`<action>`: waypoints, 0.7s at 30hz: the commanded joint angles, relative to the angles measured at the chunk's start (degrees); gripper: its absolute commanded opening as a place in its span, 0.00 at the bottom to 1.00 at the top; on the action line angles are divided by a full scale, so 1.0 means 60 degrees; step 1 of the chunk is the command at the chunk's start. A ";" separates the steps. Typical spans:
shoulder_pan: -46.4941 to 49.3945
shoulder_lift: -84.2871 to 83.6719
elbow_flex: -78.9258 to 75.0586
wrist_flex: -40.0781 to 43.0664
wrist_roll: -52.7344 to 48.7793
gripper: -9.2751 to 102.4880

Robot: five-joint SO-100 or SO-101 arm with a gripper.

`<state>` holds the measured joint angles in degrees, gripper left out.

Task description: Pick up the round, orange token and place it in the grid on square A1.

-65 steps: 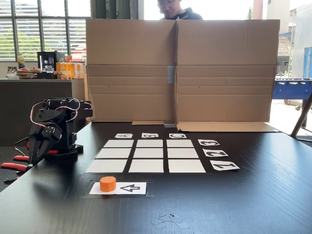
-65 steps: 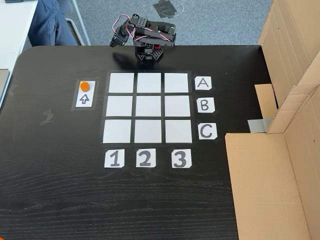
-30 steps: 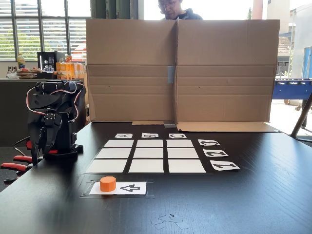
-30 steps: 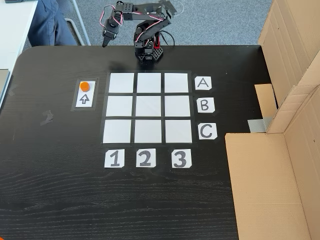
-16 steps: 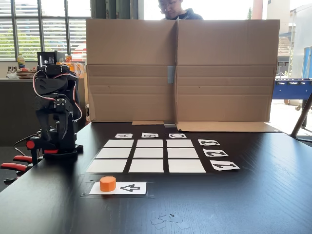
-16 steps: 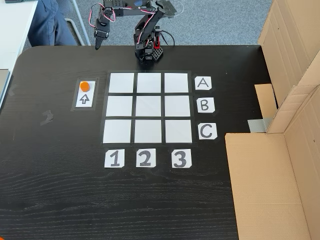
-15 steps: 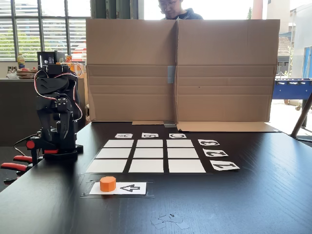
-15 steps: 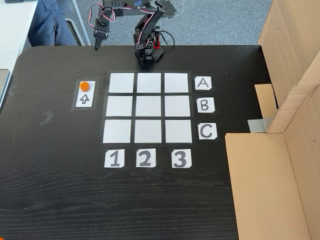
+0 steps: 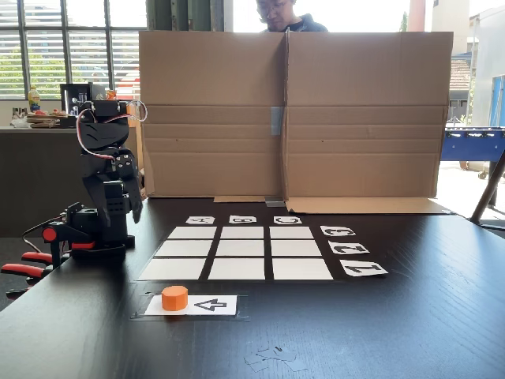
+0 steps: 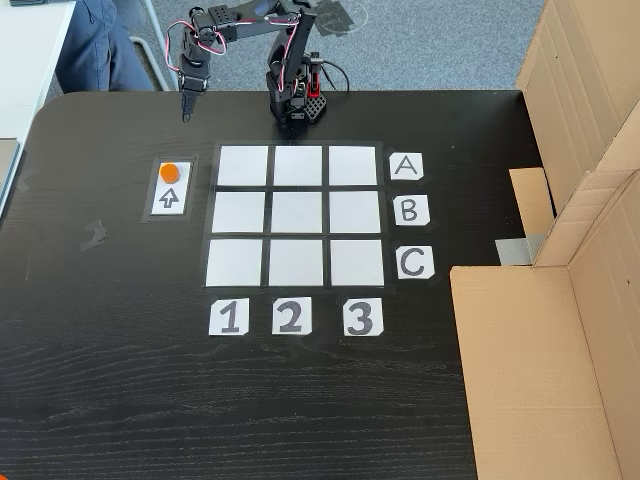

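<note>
On the black desk (image 10: 110,380), the token (image 10: 170,172) is sitting on the arrow card (image 10: 169,198), just left of the grid (image 10: 296,215). The gripper (image 10: 186,115) is hanging above the desk, empty; it is part open.

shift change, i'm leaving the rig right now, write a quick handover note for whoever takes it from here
Gripper: points down above bare table beyond the arrow card, holding nothing; its jaws are part open.
Token: sits on the arrow card, on the end the arrow points at, left of the grid in the top-down fixed view; untouched.
Grid: all nine cells bare. Square A1 is the corner cell nearest the token, in line with the A and 1 labels.
Done: nothing placed yet.
Left: bring the gripper down over the token, grasp it, lift it, set it in A1.
</note>
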<state>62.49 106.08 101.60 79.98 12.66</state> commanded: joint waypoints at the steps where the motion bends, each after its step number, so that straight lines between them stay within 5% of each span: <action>1: -0.0366 -0.0674 -0.0835 -0.0059 0.0352 0.27; 21: -0.1245 -0.4072 -0.3047 -0.0117 0.1714 0.34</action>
<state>55.63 81.83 86.04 79.89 22.24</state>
